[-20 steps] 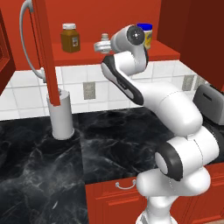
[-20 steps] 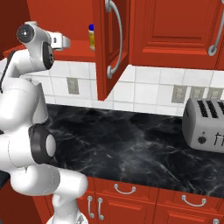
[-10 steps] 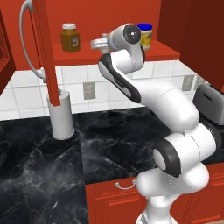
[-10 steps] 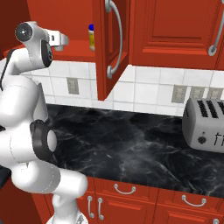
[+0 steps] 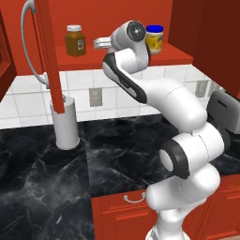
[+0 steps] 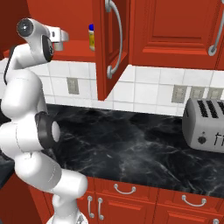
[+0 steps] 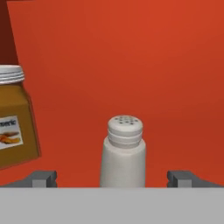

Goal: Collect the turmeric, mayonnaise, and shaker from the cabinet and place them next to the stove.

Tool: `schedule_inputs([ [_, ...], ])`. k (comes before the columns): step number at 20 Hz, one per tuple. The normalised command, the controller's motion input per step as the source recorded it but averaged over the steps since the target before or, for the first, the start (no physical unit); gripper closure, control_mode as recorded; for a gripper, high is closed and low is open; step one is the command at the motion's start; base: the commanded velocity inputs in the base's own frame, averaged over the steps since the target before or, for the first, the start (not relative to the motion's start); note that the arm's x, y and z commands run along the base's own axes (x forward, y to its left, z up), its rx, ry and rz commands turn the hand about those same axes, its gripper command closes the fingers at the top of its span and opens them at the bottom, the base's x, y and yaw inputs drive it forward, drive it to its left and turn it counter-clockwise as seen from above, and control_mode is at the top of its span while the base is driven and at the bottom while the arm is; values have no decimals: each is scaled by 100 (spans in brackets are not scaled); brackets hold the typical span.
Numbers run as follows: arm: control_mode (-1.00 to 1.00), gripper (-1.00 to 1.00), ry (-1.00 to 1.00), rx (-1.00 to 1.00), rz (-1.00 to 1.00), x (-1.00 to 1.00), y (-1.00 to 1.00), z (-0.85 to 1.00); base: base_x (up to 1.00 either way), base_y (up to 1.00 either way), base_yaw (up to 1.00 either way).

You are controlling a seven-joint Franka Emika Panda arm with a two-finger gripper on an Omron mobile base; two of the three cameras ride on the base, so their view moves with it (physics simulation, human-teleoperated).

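Observation:
On the red shelf of the cabinet [image 5: 174, 57] stand the turmeric [image 5: 75, 41], a brown jar with a white lid, and the blue-lidded mayonnaise [image 5: 154, 38]. My gripper [image 5: 97, 43] reaches into the cabinet between the two jars, level with the shelf. In the hand view the small white shaker [image 7: 124, 151] stands upright, centred between the open fingertips [image 7: 43, 178] of the gripper [image 7: 113, 179], and nothing is gripped. The turmeric [image 7: 11, 118] is at the left edge of that view. The mayonnaise [image 6: 91, 37] peeks from behind the door. The stove is out of view.
The open cabinet door [image 5: 49, 56] with its curved silver handle [image 5: 28, 42] hangs left of the shelf. A white paper-towel cylinder [image 5: 65, 123] stands on the black marble counter [image 5: 122, 154]. A grey toaster [image 6: 205, 124] sits at the right. Red drawers [image 6: 131, 197] run below.
The hand has moved left along the shelf towards the shaker and now covers it in the left base view. The jaws have stayed open. The jars have not moved.

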Motion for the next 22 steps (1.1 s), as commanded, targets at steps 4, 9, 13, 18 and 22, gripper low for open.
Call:
schedule_inputs([
  [4,-100,-100,1,0,0,24,0,0,0,0,0],
  [9,-100,-100,1,0,0,19,2,0,0,0,0],
  [13,-100,-100,1,0,0,18,0,0,0,0,0],
  [18,-100,-100,3,0,0,17,0,-2,0,0,0],
  [22,-100,100,6,0,0,16,0,-8,0,0,0],
])
